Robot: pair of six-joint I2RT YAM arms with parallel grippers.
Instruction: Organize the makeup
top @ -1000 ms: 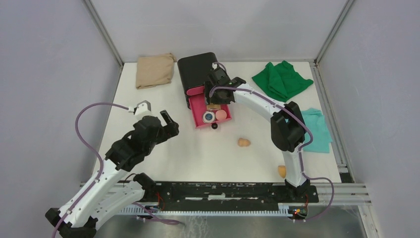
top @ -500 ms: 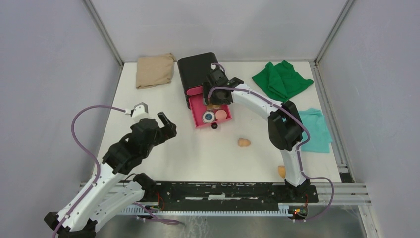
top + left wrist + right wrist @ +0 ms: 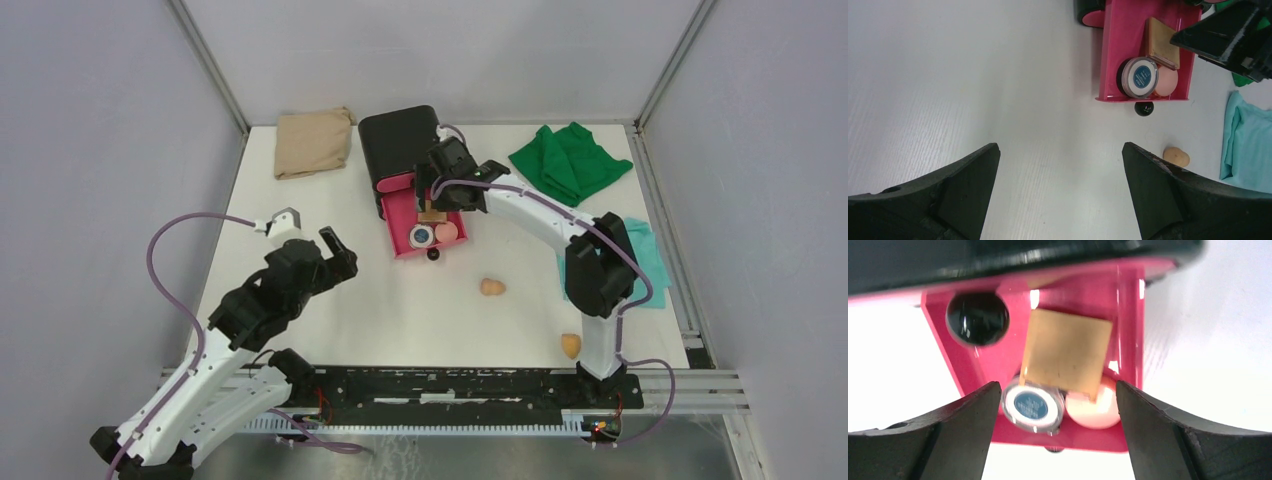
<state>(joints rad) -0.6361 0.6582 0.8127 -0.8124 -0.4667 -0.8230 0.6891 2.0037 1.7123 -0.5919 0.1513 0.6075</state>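
Observation:
The pink drawer (image 3: 400, 215) stands pulled out of the black box (image 3: 398, 138). In it lie a tan square pad (image 3: 1065, 352), a silvery compact with a blue centre (image 3: 1033, 405) and a pink round piece (image 3: 1095, 407); the pad's near edge overlaps both. My right gripper (image 3: 1058, 385) hangs open above them, holding nothing. A tiny black knob (image 3: 433, 254) sits on the front of the drawer. Two tan sponges (image 3: 491, 287) (image 3: 570, 345) lie nearer my bases. My left gripper (image 3: 342, 252) is open and empty over bare table (image 3: 1060, 150).
A beige cloth (image 3: 312, 143) lies at the back left, a green cloth (image 3: 568, 160) at the back right and a teal cloth (image 3: 645, 262) by the right edge. A glossy black round shape (image 3: 978, 318) shows at the drawer's back corner.
My right gripper has opened wider over the drawer, leaving the tan pad lying in it, and its elbow has swung right. My left arm shifted slightly, then stayed still.

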